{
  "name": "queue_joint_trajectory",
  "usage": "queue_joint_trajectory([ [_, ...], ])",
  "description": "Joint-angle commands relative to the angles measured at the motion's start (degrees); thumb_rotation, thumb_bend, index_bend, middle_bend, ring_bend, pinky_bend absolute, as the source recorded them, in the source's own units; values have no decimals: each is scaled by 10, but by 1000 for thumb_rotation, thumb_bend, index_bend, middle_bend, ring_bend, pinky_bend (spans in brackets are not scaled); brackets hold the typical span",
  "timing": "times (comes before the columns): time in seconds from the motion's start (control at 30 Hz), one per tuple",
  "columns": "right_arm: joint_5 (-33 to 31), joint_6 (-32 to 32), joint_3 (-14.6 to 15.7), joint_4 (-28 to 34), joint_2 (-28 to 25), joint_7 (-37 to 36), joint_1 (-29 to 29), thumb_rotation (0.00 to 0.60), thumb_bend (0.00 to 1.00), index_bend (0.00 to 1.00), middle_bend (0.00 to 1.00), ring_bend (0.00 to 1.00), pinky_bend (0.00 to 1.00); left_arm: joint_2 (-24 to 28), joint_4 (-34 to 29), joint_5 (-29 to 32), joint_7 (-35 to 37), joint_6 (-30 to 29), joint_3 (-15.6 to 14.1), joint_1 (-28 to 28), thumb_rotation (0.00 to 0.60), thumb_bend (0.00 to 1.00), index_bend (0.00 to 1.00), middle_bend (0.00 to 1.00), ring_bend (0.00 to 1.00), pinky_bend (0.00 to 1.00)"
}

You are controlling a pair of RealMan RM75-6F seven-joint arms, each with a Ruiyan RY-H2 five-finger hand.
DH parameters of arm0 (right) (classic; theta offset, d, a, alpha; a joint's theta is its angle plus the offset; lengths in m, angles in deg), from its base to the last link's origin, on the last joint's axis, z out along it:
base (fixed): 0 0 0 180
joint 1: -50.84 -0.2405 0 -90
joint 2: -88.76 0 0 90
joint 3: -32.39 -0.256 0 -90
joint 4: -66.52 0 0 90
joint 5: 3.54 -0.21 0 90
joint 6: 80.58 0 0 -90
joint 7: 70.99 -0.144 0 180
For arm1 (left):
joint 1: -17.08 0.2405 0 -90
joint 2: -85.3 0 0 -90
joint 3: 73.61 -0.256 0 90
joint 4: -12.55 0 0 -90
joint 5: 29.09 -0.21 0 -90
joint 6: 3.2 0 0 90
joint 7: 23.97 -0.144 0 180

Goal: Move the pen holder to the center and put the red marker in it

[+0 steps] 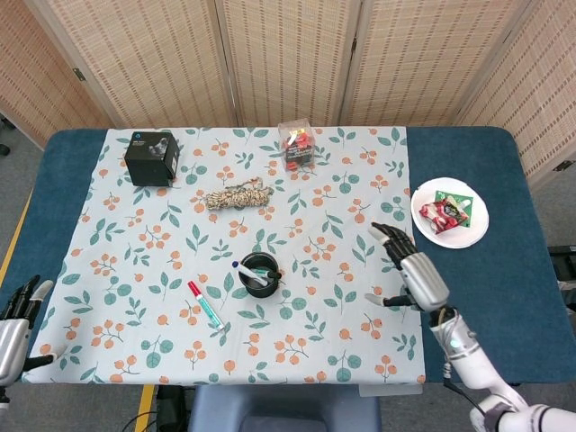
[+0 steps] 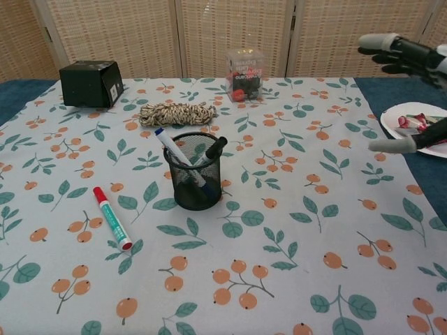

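Observation:
A black mesh pen holder [image 1: 259,276] [image 2: 196,173] stands upright near the middle of the floral cloth with two pens in it. The red marker [image 1: 205,306] [image 2: 112,217], red-capped with a white and green body, lies flat on the cloth just left of the holder. My right hand [image 1: 412,271] [image 2: 412,90] hovers open, fingers spread, well to the right of the holder near the cloth's right edge. My left hand [image 1: 16,326] shows at the lower left corner of the head view, off the table, fingers apart and holding nothing.
A black box [image 1: 150,157] sits at the back left, a coil of rope [image 1: 238,195] behind the holder, and a clear box [image 1: 296,144] of small items at the back centre. A white plate [image 1: 472,232] with wrappers lies on the blue table at the right.

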Motion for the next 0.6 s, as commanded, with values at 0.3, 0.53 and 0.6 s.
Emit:
queue_joint_trajectory([
  [0.3,10,136,57,86,-128,222,153,600,101,0,0,0,0,-12,6,-17,-13,13,-6,-12,600,122,3,67,96,357],
  [0.53,25,142,53,82,-132,215,169,600,103,0,0,0,0,-38,40,-72,4,27,-12,-41,600,121,129,463,247,359],
  [0.6,29,143,51,80,-133,211,172,600,103,0,0,0,0,-42,44,-88,-1,34,-10,-54,600,122,145,572,359,396],
])
